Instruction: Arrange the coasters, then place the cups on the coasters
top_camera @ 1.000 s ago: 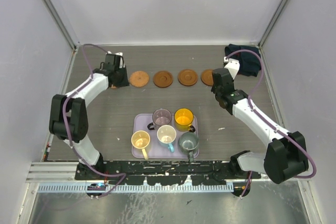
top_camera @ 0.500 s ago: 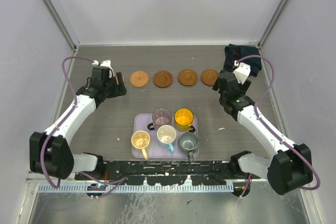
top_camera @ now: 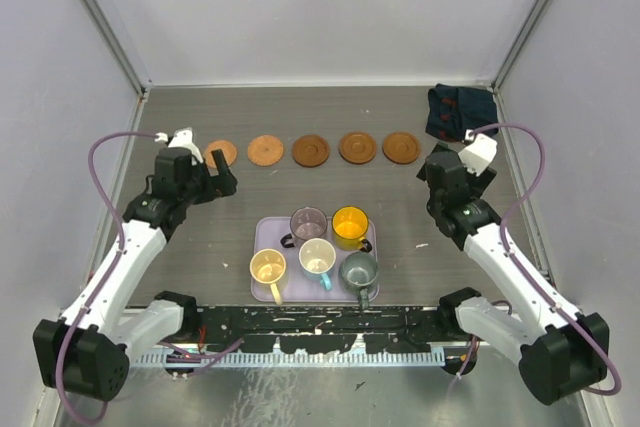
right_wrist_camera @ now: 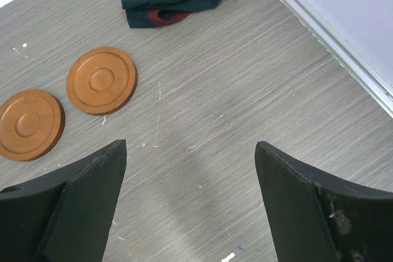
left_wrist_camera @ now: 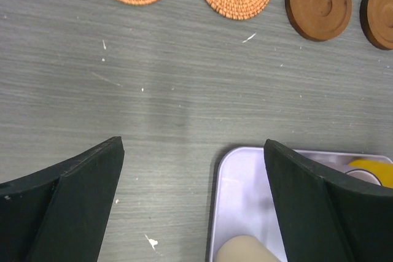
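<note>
From the top external view alone, all five coasters [top_camera: 311,150] were seen laid in a row across the far part of the desk [top_camera: 200,237], each apart from the next. All five cups [top_camera: 317,257] were seen standing together on the lavender tray [top_camera: 262,230] near the arm bases, none set on a coaster. The left fingers [top_camera: 218,183] were found spread wide and empty just short of the row's left end. The right fingers [top_camera: 437,169] were likewise spread wide and empty near its right end, with the dark cloth [top_camera: 460,112] lying beyond them in the far right corner. What could not be made out from above was supplied by the left wrist view: the two coasters at the left end were shown to be woven and the next two smooth and ringed. In that view only a corner of the tray, with part of a cream cup, was caught between the finger tips. In the right wrist view only two smooth coasters were shown, to the left of the fingers, along with red markings on the cloth, and bare desk was framed between the open fingers.
</note>
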Motion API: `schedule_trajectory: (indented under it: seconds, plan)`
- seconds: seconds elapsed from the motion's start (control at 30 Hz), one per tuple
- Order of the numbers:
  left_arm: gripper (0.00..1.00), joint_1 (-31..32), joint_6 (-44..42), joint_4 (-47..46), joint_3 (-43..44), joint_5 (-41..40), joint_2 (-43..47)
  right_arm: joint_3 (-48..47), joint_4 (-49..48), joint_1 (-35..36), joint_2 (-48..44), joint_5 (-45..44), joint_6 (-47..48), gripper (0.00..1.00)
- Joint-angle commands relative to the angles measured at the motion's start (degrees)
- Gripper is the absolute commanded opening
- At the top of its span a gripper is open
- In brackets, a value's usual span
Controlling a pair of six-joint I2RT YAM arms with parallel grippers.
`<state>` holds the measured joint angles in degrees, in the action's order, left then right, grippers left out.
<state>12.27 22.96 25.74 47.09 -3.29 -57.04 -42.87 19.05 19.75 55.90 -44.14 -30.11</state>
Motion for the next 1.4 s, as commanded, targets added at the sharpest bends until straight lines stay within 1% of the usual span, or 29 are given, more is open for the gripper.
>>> schedule_trajectory:
  seconds: [0.0, 0.1, 0.2, 0.27, 0.33, 0.5, 0.7, 0.8, 1.03, 1.17, 1.37]
  plan:
    - [0.98, 0.12, 1.35, 2.36, -1.02, 0.05, 4.32, 0.59, 1.72, -0.25, -4.43, -2.97, -1.99, 0.89]
    - [0.98, 0.30, 1.43, 3.29, -2.53, 2.34, 7.88, 0.17, 4.31, -0.23, -5.66, 0.54, -0.70, 0.89]
    - [0.98, 2.19, 0.21, 4.73, -4.54, 1.68, 12.45, -0.19, 5.61, -0.11, -6.16, 8.48, 2.16, 0.80]
    - [0.98, 4.03, -0.06, 6.36, -5.53, -0.63, 15.48, -0.05, 6.74, 0.43, -6.58, 11.61, 2.15, 0.78]
    - [0.98, 5.39, 0.72, 7.48, -6.21, -1.75, 17.89, 0.21, 8.03, 1.48, -6.92, 12.88, 1.80, 0.76]
    - [0.98, 7.04, 3.39, 8.24, -8.46, -0.29, 20.24, -0.01, 11.29, 5.40, -6.50, 13.41, 0.58, 0.72]
    - [0.98, 11.24, 3.60, 7.68, -9.28, -0.63, 17.59, 0.00, 14.08, 11.61, -4.06, 15.77, -2.43, 0.66]
    - [0.98, 13.64, 3.20, 5.95, -9.21, -0.84, 15.45, 0.20, 14.83, 13.49, -3.34, 19.10, -1.90, 0.65]
    - [0.98, 14.97, 1.23, 0.18, -9.13, 3.23, 10.18, -2.93, 19.42, 14.18, -2.15, 28.76, 1.60, 0.65]
    - [0.98, 15.12, -0.56, -2.33, -8.54, 7.12, 7.04, -3.86, 20.42, 14.18, -2.53, 36.17, 4.00, 0.67]
    - [0.98, 16.21, -0.73, -4.11, -7.81, 9.31, 2.10, -2.79, 20.56, 14.39, -1.53, 41.01, 6.16, 0.66]
